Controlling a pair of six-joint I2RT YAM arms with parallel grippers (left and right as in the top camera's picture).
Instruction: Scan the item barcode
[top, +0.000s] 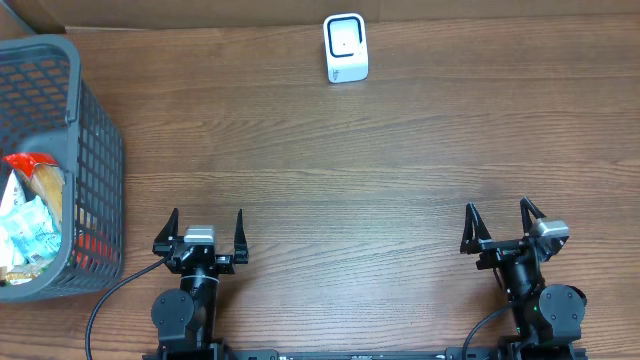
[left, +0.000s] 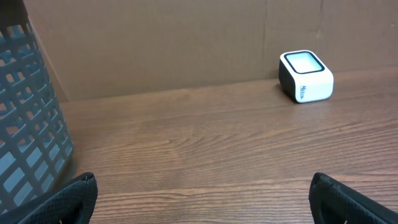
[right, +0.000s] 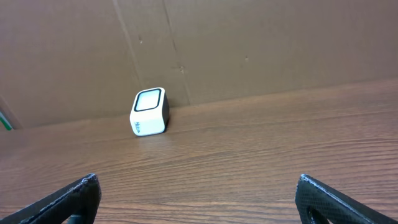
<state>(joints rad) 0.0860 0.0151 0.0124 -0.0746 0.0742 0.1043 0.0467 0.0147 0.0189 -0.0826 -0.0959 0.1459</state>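
Packaged items (top: 25, 215) lie inside a grey mesh basket (top: 95, 150) at the table's left edge; no barcode shows on them. A small white scanner (top: 346, 48) stands at the far middle of the table, also seen in the left wrist view (left: 305, 76) and the right wrist view (right: 149, 111). My left gripper (top: 207, 227) rests near the front edge, open, with only bare wood between its fingers (left: 74, 198). My right gripper (top: 497, 220) sits at the front right, open too and holding nothing.
A brown cardboard wall (left: 186, 43) backs the wooden table (top: 330, 170). The basket's mesh side (left: 25, 118) stands close to the left of my left gripper.
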